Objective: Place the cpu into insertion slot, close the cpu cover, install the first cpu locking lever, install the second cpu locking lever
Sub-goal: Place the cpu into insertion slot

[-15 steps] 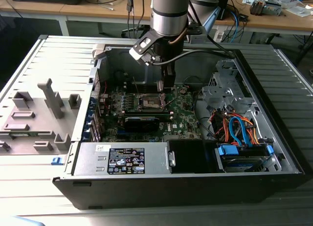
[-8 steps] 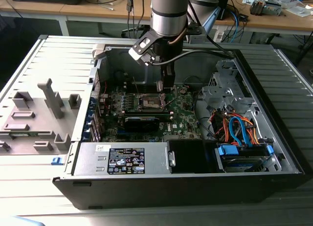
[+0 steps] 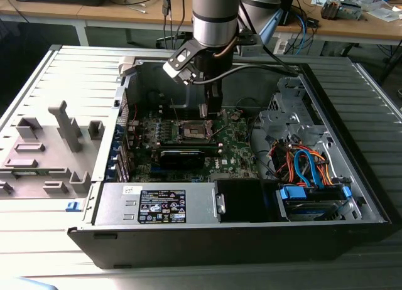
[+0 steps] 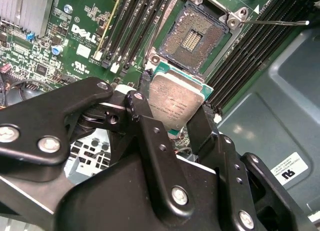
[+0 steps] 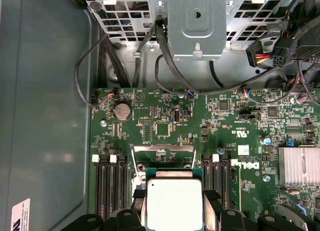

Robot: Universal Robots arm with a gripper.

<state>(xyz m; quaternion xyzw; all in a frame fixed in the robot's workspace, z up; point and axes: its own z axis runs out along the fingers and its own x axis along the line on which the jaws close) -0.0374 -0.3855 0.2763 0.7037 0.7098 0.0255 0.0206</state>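
Two fingers [image 4: 146,122] clamped on one cpu [image 4: 176,102], one finger on each opposite edge, silver lid toward the camera. Same grip in the first wrist view: cpu [image 5: 172,205] between the black fingers [image 5: 138,207]. Gripper [image 4: 175,118] hangs over the board. The cpu is near the insertion slot [image 4: 192,37] but not in it; it sits off one corner, apart from it. Slot is bare: contact field exposed, one dark rectangle at centre. One cpu cover [image 5: 162,155] stands raised just beyond the cpu in the first wrist view. One locking lever [image 4: 275,22] shows as a thin rod sticking out from a slot corner.

Outward: one green motherboard [image 5: 240,116]. Memory slots [image 5: 107,191] carry four white latch tabs, two on each side of the socket. One coin cell [image 5: 121,110], one finned heatsink [image 5: 299,166]. One drive cage [image 5: 197,21] past the board edge, black cables under it.

Exterior view: gripper [image 3: 210,113] is down inside one open case [image 3: 352,177], just beside the insertion slot [image 3: 193,130]. One power supply [image 3: 157,205] along the near wall. Blue and orange cables [image 3: 308,164] at the exterior view's right. Case lies on a grey ribbed surface [image 3: 31,76].
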